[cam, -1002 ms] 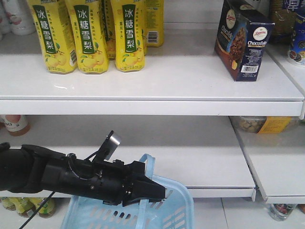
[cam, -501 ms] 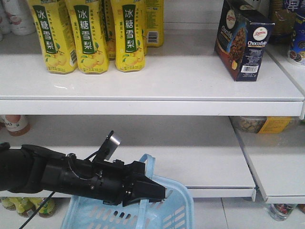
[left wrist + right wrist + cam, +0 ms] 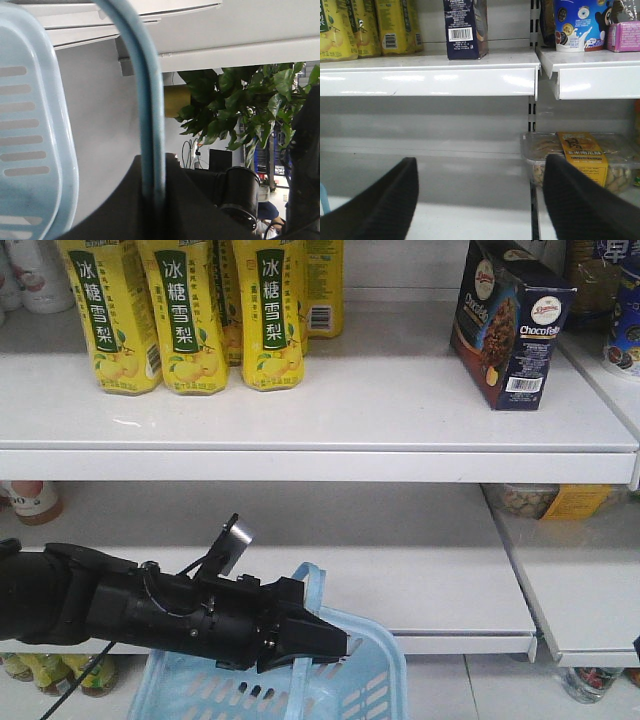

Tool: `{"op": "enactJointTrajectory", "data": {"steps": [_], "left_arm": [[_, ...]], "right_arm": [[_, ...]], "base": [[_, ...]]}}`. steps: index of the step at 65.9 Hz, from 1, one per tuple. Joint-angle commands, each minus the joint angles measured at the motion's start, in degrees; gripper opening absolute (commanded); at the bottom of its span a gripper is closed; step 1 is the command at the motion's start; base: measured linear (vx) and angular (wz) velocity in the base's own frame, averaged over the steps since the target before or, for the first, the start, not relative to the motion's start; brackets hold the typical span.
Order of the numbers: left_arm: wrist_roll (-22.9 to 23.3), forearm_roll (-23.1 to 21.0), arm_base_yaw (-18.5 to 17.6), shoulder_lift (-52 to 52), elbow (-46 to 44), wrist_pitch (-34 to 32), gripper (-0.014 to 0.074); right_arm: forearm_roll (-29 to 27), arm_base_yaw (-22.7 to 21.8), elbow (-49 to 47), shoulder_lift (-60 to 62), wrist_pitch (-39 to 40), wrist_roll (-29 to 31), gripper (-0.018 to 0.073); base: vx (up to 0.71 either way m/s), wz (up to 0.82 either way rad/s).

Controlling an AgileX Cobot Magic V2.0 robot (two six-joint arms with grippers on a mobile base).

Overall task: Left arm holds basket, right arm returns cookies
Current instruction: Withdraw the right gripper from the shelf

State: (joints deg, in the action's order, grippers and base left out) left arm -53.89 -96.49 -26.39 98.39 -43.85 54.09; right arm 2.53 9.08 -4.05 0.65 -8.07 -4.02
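The cookies, a dark navy ChocoTello box, stand upright at the right end of the upper shelf. My left gripper sits low in the front view, shut on the flat loop handle of the light blue basket. In the left wrist view the handle runs down into the closed left gripper, with the slotted basket wall at the left. My right gripper is open and holds nothing; it is below the shelf that carries the cookies.
Yellow drink cartons line the left of the upper shelf. A clear snack tub with a yellow label lies on the lower right shelf. A blue cup and a pink box stand beyond the shelf upright.
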Motion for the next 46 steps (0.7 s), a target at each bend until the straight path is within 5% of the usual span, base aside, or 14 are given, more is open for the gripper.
{"op": "enactJointTrajectory", "data": {"steps": [1,11,46], "left_arm": [[-2.0,-2.8,0.0,-3.0,-1.5,2.8,-0.0006],[-2.0,-2.8,0.0,-3.0,-1.5,2.8,-0.0006],[-2.0,-2.8,0.0,-3.0,-1.5,2.7,-0.0006]], "right_arm": [[-0.1,-0.1,-1.6,0.0,4.8,0.0,0.0302],[-0.2,-0.1,-1.6,0.0,4.6,0.0,-0.0016],[-0.2,-0.1,-1.6,0.0,4.5,0.0,-0.0008]], "base": [[0.0,0.0],[0.0,0.0],[0.0,0.0]]}}
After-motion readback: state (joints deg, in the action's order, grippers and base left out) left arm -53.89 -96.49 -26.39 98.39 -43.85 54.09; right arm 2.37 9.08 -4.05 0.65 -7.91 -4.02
